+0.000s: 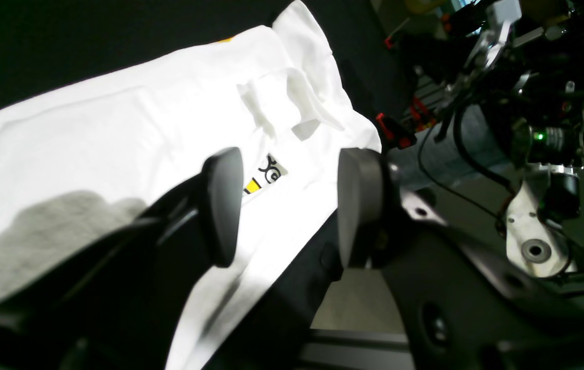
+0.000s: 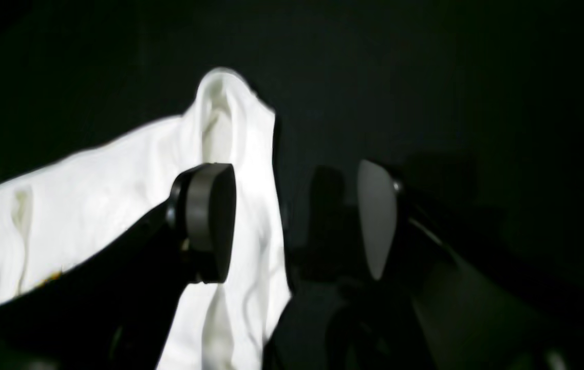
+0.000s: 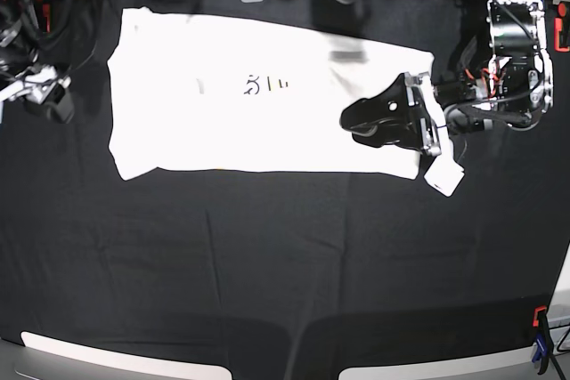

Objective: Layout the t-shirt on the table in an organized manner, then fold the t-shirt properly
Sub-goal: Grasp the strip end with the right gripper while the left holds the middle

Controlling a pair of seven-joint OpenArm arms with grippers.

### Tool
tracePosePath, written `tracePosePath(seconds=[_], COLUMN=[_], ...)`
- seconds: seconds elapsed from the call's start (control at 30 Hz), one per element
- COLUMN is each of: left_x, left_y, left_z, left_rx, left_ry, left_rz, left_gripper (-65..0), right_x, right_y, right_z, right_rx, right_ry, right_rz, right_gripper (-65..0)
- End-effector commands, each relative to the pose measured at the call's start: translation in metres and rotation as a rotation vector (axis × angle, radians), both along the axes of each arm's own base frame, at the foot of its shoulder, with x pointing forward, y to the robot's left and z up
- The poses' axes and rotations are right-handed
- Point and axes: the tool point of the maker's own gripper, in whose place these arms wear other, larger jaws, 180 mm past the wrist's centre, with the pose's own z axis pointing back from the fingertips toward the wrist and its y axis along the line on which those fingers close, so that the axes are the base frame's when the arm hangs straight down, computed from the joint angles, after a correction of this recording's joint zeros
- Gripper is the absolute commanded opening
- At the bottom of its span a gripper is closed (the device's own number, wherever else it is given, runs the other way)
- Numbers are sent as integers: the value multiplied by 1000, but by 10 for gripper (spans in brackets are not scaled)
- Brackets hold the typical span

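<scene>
While the white printed cotton t-shirt (image 3: 267, 104) lies spread lengthwise across the matte black cloth worktop (image 3: 267, 264), the left tool (image 3: 426, 126), jaws apart and empty, hovers nearest over its end, the right tool (image 2: 292, 226) likewise apart.

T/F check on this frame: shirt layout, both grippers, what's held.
1. The t-shirt lies spread on the table. True.
2. The left gripper is clamped on a sleeve. False: its fingers stand apart over the shirt, holding nothing.
3. The right gripper is open. True.
4. The shirt lies at the table's near edge. False: it lies toward the far side.
5. Some print shows on the shirt. True.
</scene>
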Motion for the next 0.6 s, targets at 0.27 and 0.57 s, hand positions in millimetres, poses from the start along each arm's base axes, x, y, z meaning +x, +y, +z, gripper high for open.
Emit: tracePosePath(seconds=[0.27, 0.57], left_x=[6, 6], left_y=[1, 1], left_z=[14, 14], left_rx=[-31, -31], left_ry=[-46, -46], left_rz=[5, 6], left_gripper=[-374, -374], right_x=[9, 19], right_y=[-8, -5], right_z=[21, 32], right_rx=[-54, -36], right_ry=[-56, -112], right_rz=[17, 27], right_gripper=[-175, -175])
